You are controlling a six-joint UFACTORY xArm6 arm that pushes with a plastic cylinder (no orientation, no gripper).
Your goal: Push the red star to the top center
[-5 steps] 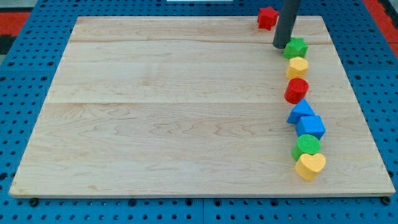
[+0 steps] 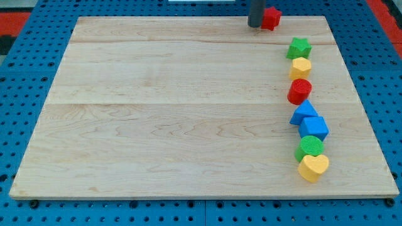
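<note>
The red star (image 2: 271, 17) lies at the top edge of the wooden board (image 2: 176, 113), right of centre. My tip (image 2: 255, 26) stands right against the star's left side, touching or nearly touching it. The rod rises out of the view's top.
A column of blocks runs down the board's right side: green star (image 2: 299, 48), yellow block (image 2: 301, 67), red cylinder (image 2: 299, 91), blue triangle (image 2: 302, 112), blue cube (image 2: 313, 128), green cylinder (image 2: 309, 147), yellow heart (image 2: 313, 167). Blue pegboard surrounds the board.
My tip has moved up and to the left, from beside the green star to the red star's left side. The blocks have not visibly moved.
</note>
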